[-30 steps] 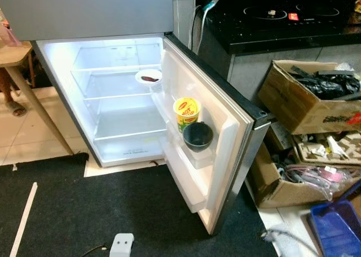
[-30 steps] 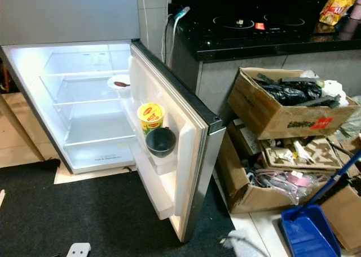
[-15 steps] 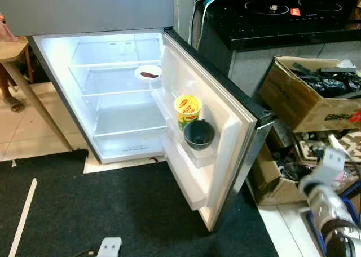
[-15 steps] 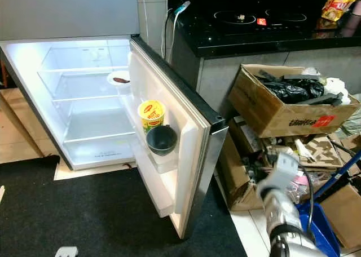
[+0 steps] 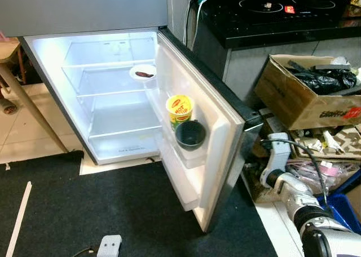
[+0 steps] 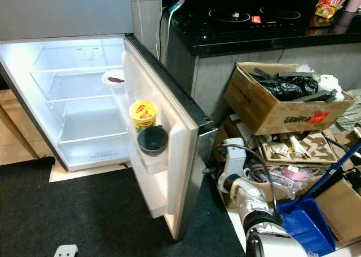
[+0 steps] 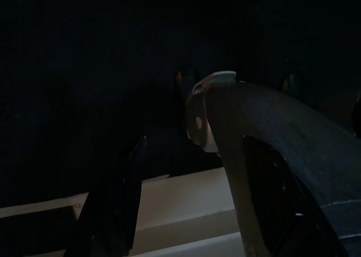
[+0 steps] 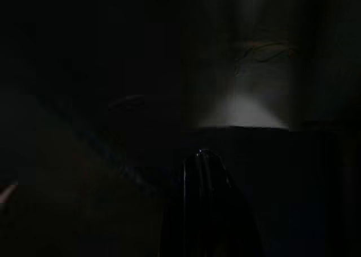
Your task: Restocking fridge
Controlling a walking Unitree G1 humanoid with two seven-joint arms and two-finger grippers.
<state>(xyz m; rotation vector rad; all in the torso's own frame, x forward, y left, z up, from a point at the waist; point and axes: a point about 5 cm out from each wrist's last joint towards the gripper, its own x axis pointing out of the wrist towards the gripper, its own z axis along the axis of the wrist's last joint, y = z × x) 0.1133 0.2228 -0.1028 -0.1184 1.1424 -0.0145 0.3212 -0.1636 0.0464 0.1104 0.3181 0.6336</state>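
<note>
Beside the open silver fridge door (image 5: 225, 138): right claw (image 6: 232, 155) newly raised, grip state unclear.
On door shelf, yellow noodle cup (image 5: 179, 109) and dark bowl (image 5: 190, 135); possibly reaching to close.

The right arm (image 6: 256, 212) has come up into sight at the robot's right side. A second ago it was barely in sight; half a second ago it was lower. Now its wrist reaches forward to just beside the outer edge of the open fridge door (image 6: 186, 155), in front of the cardboard boxes (image 6: 282, 107). The camera also shifted slightly.
</note>
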